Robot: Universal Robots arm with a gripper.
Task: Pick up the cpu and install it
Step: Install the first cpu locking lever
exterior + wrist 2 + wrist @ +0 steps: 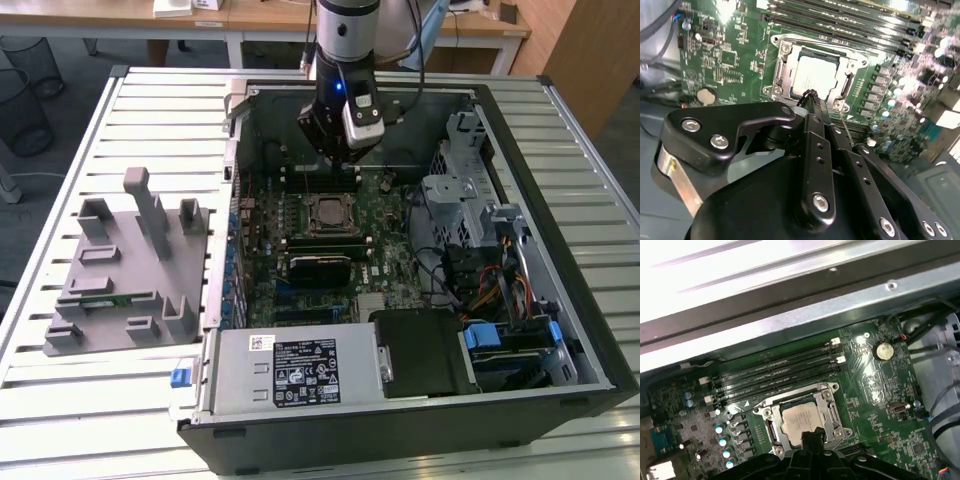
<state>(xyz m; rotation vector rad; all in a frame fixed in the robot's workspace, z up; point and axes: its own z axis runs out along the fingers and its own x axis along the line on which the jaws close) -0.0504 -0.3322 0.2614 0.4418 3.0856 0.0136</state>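
My pincer (810,95) hovers clenched, seemingly empty, above the cpu (815,77) seated in its socket (784,67); placing looks done, any move needs gentleness.

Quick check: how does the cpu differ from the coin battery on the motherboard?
The cpu is square; the coin battery is round. The cpu is clearly larger than the battery. The cpu lies inside a metal socket frame; the battery sits on open board. The gripper is close to the cpu, away from the battery. Both are flat, silvery, on the motherboard.
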